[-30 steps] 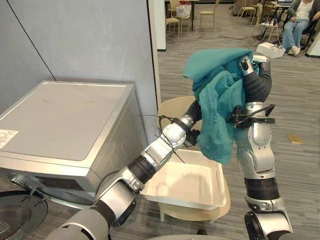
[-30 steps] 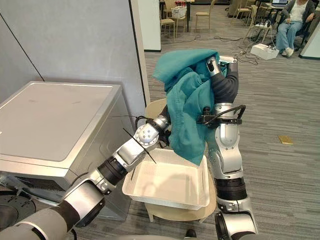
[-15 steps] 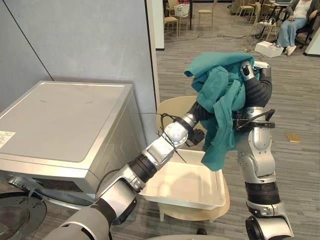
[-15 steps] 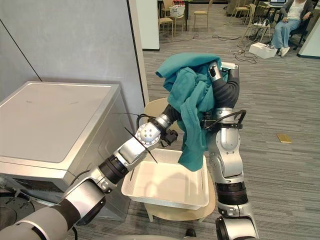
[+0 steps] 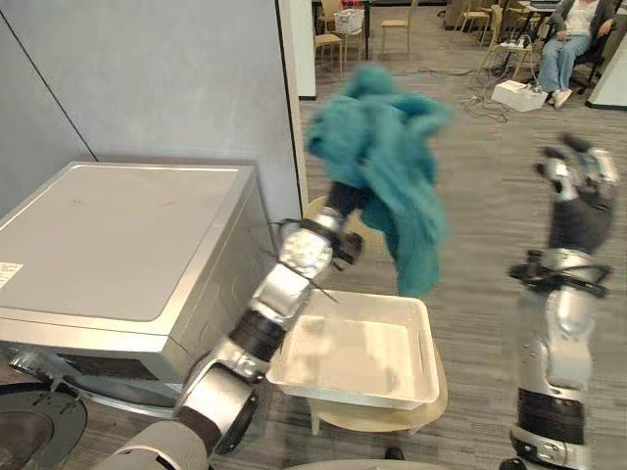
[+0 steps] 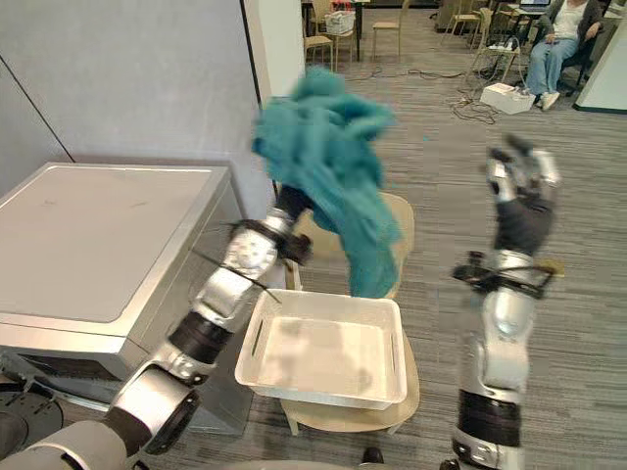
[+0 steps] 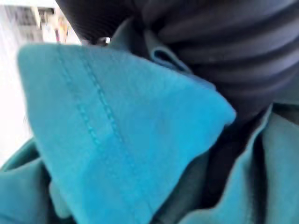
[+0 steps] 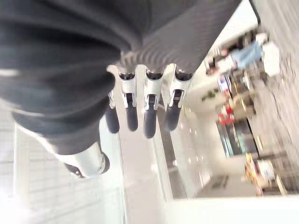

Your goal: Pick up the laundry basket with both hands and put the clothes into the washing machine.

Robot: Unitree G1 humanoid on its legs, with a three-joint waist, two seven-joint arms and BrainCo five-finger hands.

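Note:
A bundle of teal clothes point(image 5: 387, 157) hangs in the air above the white laundry basket point(image 5: 429, 352). My left arm reaches up into it from the lower left. The left hand's fingers are buried in the cloth and curled on it; its dark cover point(image 7: 224, 46) presses against the teal fabric point(image 7: 117, 130). My right hand point(image 5: 573, 166) is raised off to the right, apart from the clothes, with its fingers point(image 8: 147, 107) straight and holding nothing. The basket's inside point(image 6: 323, 352) looks bare. The grey washing machine point(image 5: 118, 245) stands at the left.
The basket rests on a beige chair point(image 5: 436, 401). A grey partition wall point(image 5: 167, 78) rises behind the machine, whose open round door point(image 5: 29, 426) sits at the lower left. Far back right, a person point(image 5: 568, 44) sits near a white box point(image 5: 519, 93) and chairs.
The right hand let go of the teal clothes and swung out to the right, fingers straightened. The left hand closed on the clothes and lifted them up and leftward.

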